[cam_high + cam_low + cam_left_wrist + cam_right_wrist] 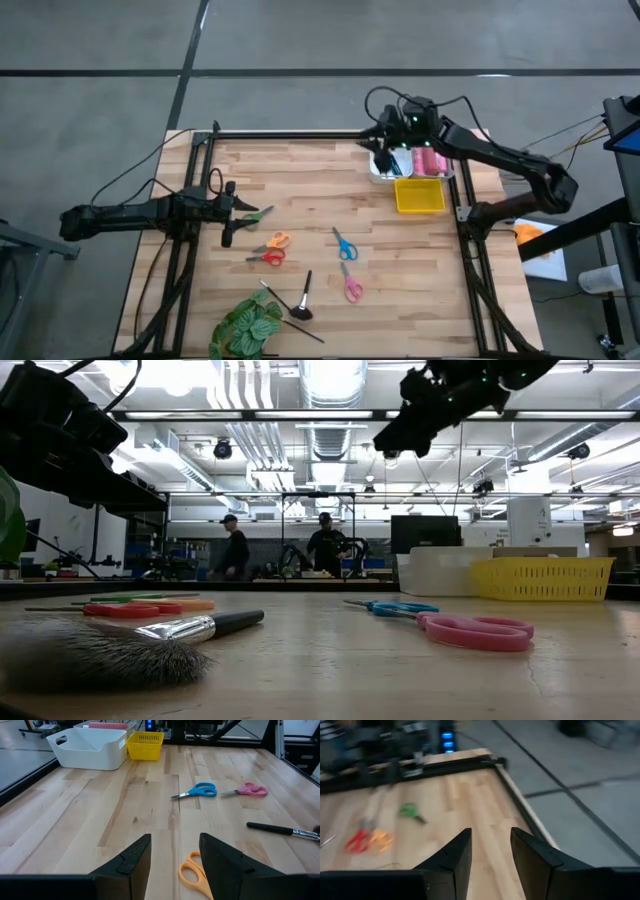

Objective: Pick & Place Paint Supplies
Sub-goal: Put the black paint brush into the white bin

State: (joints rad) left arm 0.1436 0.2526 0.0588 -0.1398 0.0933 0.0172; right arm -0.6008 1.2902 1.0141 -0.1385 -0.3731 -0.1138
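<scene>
The right gripper [383,150] hovers empty, fingers parted, over the white plastic bin [381,170]; the left gripper [232,212], also parted and empty, holds still over green-handled scissors [277,240]; flat handles could slip a shallow pinch.

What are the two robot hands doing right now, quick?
Left gripper: open, holding nothing, above the green scissors.
Right gripper: open, holding nothing, up over the white bin.

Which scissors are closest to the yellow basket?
The blue scissors. They lie nearer the yellow basket than the pink scissors, while the orange, red and green pairs sit farther toward the left arm.
</scene>
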